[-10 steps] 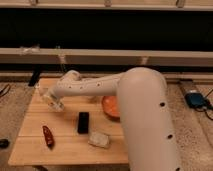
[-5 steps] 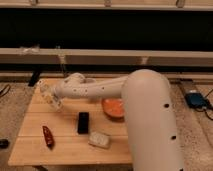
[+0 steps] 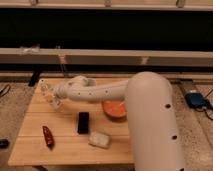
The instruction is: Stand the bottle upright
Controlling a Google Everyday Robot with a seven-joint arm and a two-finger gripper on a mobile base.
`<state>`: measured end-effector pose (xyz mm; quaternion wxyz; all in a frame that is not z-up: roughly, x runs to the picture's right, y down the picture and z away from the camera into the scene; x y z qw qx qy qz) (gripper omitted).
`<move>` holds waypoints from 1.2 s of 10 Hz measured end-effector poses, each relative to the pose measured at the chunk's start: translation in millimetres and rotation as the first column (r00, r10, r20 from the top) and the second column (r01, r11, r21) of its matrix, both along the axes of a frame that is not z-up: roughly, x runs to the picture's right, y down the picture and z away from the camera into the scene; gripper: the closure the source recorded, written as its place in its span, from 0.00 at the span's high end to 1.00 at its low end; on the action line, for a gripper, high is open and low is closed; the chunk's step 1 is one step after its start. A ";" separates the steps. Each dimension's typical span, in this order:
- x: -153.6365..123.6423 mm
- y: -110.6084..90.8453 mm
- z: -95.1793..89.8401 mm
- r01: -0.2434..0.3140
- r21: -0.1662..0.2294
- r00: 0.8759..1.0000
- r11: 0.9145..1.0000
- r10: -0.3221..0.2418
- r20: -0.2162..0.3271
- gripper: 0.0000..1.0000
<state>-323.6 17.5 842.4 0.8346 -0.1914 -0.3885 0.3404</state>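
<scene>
My gripper (image 3: pixel 50 96) hangs over the left back part of the wooden table (image 3: pixel 65 150), at the end of my white arm (image 3: pixel 95 91), which reaches in from the right. A small pale whitish shape (image 3: pixel 45 88) sits right at the gripper's tip. It looks like the bottle, but my wrist hides most of it. I cannot tell whether it is held, lying or upright.
A red pepper-like object (image 3: pixel 47 136) lies front left. A black block (image 3: pixel 83 122) and a whitish wrapped block (image 3: pixel 99 140) are mid-table, and an orange bowl (image 3: pixel 115 108) lies partly under my arm. A blue device (image 3: pixel 196 100) is on the floor to the right.
The gripper and wrist have shifted slightly to the right over the left back of the table. The other objects have not moved.
</scene>
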 end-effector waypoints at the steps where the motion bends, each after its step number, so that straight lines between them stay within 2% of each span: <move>1: -2.1 2.7 0.7 0.006 0.007 1.000 1.000 -0.006 0.005 0.00; 3: -9.4 9.1 2.0 0.014 0.009 1.000 1.000 -0.014 0.017 0.00; 7: -11.9 14.0 10.8 -0.013 -0.010 0.999 1.000 0.014 0.033 0.02; 9: -10.1 14.1 13.7 -0.023 -0.017 0.999 1.000 0.023 0.030 0.16; 11: -6.5 13.4 16.6 -0.035 -0.024 0.999 0.999 0.035 0.025 0.39; 12: -5.0 13.0 17.4 -0.038 -0.025 0.999 0.999 0.039 0.024 0.47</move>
